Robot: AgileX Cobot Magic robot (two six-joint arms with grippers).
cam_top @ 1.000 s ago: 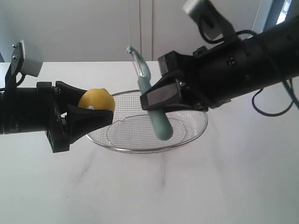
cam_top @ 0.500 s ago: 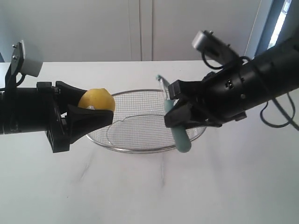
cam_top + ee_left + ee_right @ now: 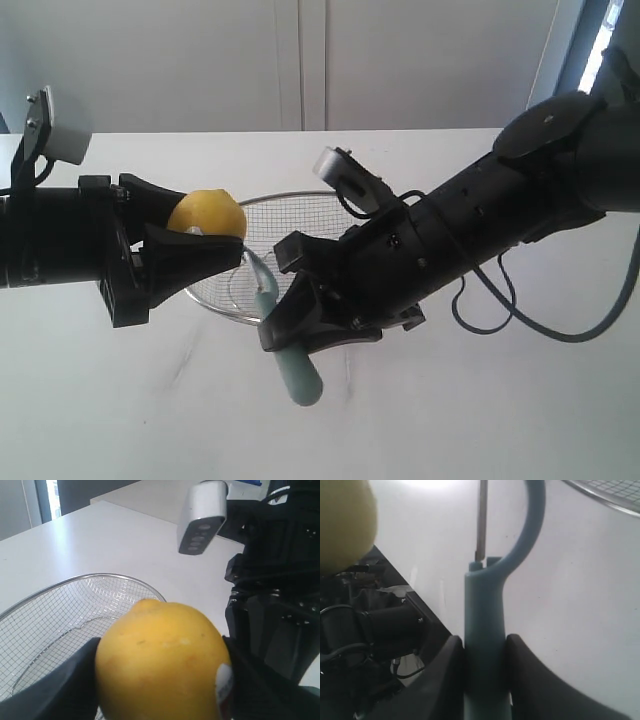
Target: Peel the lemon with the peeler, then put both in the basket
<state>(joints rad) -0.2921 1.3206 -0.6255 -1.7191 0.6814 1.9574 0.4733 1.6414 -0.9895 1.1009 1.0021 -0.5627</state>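
Exterior view: nearest you, the right gripper (image 3: pixel 287 320) clamps the peeler (image 3: pixel 298 378), its thin blade near the lemon (image 3: pixel 207 214), which the left gripper (image 3: pixel 212 232) grips; behind, both arms partly hide the basket (image 3: pixel 285 198).

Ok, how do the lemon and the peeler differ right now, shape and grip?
The lemon is round and yellow; the peeler is slim with a teal handle. The lemon fills the left gripper; the peeler pokes out both ends of the right gripper, blade up, handle down. Both are gripped above the table.
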